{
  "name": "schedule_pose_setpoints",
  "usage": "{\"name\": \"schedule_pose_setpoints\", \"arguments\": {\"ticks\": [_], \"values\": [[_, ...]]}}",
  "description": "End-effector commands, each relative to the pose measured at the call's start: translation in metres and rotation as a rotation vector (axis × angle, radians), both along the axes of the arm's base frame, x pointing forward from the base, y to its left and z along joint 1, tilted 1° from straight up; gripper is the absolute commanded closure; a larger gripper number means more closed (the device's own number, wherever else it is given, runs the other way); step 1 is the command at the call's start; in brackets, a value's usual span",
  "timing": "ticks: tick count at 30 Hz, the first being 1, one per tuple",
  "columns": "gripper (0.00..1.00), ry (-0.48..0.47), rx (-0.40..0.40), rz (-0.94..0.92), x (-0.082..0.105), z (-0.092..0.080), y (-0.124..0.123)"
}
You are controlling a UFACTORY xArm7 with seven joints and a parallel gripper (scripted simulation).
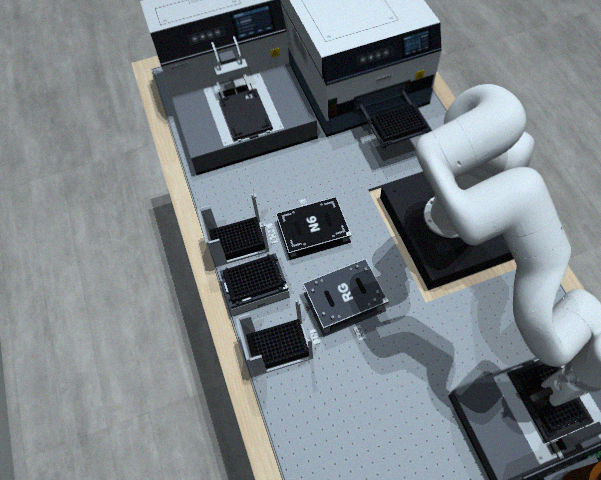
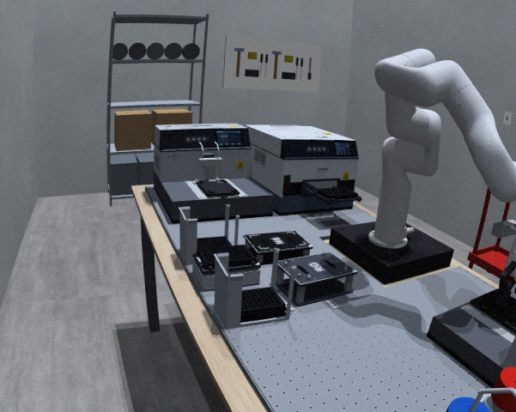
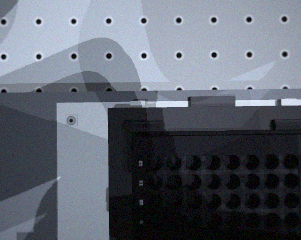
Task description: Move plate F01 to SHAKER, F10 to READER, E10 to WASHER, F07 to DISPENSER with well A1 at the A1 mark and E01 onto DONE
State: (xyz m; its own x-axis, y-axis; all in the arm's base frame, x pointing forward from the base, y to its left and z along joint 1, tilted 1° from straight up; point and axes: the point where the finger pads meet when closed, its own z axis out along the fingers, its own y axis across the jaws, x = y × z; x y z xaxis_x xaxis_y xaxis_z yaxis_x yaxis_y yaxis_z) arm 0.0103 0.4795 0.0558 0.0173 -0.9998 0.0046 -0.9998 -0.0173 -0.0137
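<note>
White arm, dark-tipped hand

We see thick, rounded links in smooth matte white, joined by bulging elbow housings, with faint seam lines ringing the joints. The lowest link widens into a pale flanged collar seated on a flat black square pedestal. Near the wrist a small grey boxy fitting sticks out sideways. The hand is light grey above, ending in dark, slim fingers. We can make out no cables, screws or markings on the shells.
</note>
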Motion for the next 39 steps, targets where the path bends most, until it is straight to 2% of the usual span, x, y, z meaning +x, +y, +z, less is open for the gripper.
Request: {"name": "schedule_pose_setpoints", "arguments": {"ticks": [1,39], "values": [[0.00,0.000,0.004,0.000,0.000,0.007,0.001],[0.00,0.000,0.004,0.000,-0.001,0.053,0.002]]}}
